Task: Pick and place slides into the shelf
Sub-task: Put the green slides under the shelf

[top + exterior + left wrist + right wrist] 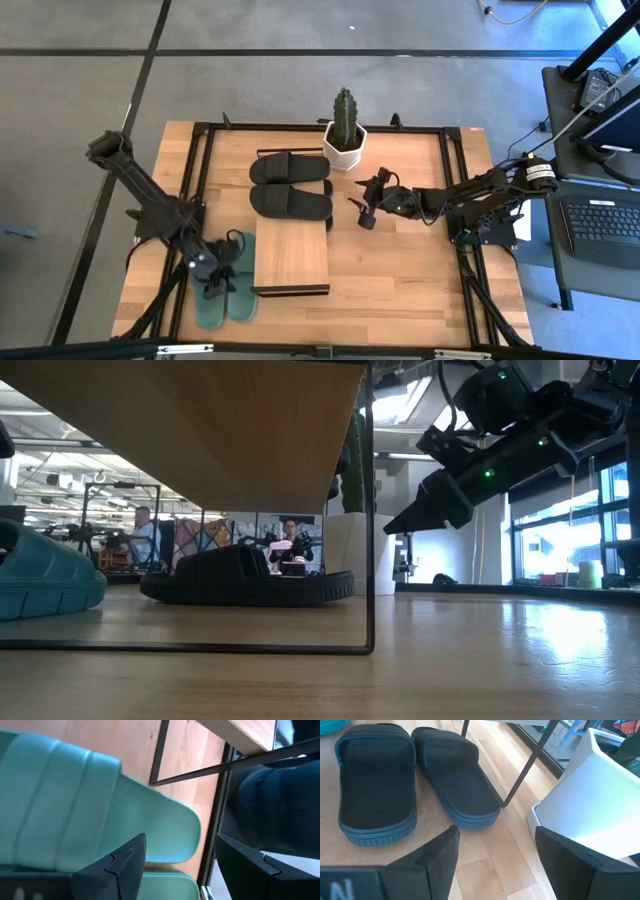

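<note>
At the near edge of the surface [400,290], the left gripper [222,283] hangs over the green slides [226,300], fingers spread, grasping nothing. The shelf [291,255] stands beside them. Farther back lie the black slides [291,185]; the right gripper [362,208] hovers alongside, fingers released.

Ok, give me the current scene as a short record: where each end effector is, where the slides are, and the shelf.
left end effector: open, over the green slides, left of the shelf
right end effector: open, right of the black slides, nothing held
shelf: table centre, black slides on top
black slides: one pair on top of the shelf, another under it
cactus pot: back of the table
</note>
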Action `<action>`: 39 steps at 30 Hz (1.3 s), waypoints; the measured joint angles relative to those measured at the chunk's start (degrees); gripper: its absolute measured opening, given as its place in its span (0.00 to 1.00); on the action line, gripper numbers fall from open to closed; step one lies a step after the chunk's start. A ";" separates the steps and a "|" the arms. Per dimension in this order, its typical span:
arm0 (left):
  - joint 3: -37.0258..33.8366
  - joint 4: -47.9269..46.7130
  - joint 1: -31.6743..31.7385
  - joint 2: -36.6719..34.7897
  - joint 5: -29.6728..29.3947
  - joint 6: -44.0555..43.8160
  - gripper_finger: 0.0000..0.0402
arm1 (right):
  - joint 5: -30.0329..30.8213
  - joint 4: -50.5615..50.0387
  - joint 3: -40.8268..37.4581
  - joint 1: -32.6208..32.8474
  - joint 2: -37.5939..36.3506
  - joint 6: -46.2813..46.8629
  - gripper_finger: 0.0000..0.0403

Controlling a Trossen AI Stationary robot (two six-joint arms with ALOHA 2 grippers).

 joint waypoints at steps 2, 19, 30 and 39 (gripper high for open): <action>1.61 -0.03 -1.07 2.55 -1.50 1.37 0.56 | 0.02 0.00 0.00 -0.03 0.00 0.00 0.64; 10.28 -12.03 -4.52 17.52 -10.20 3.15 0.56 | 0.00 0.13 0.02 -0.04 0.02 0.13 0.64; 16.37 -20.14 -6.30 17.44 -12.99 3.28 0.56 | 0.01 0.26 0.02 -0.06 0.02 0.20 0.64; 15.01 -23.21 -6.53 17.43 -16.58 9.62 0.56 | 0.02 0.26 0.02 -0.07 0.02 0.22 0.64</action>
